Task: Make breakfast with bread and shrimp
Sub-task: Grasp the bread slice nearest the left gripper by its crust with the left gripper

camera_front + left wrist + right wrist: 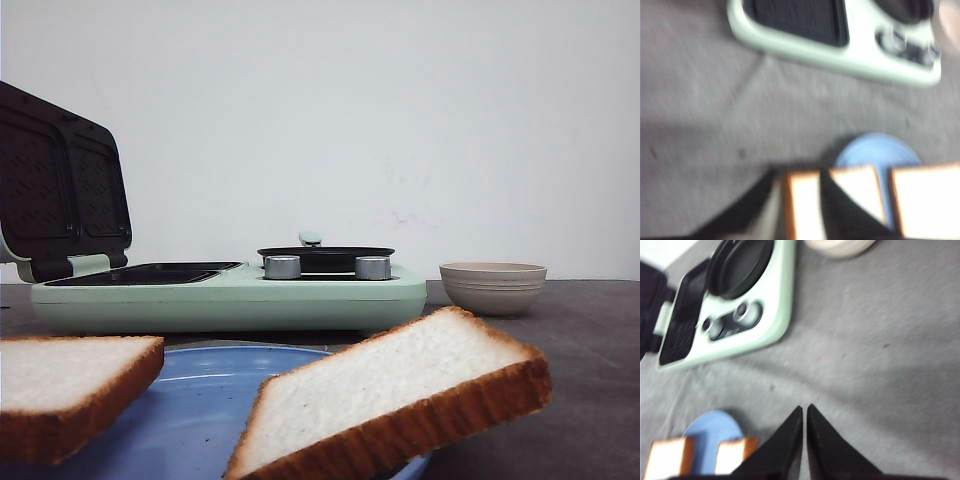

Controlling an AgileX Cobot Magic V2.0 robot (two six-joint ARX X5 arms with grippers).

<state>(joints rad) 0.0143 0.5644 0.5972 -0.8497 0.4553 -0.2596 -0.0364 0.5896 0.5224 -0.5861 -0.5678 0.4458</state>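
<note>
Two bread slices [395, 385] [65, 385]: resting on the blue plate [200, 400], near edge of grey table [590, 340]. Mint-green sandwich maker [230, 290]: behind plate, lid raised. Beige bowl [493, 285]: beside it. Right claw [805, 412]: clenched, empty, above table. Left claw [812, 200]: blurred; apparently grasping one slice's edge, though I cannot tell.

Light is soft and even, with no glare. The front view is fairly sharp, though the near bread [400, 395] looks slightly soft. Both wrist views are smeared with blur, the left worst; faint shadows lie under the cooker [840, 47].
</note>
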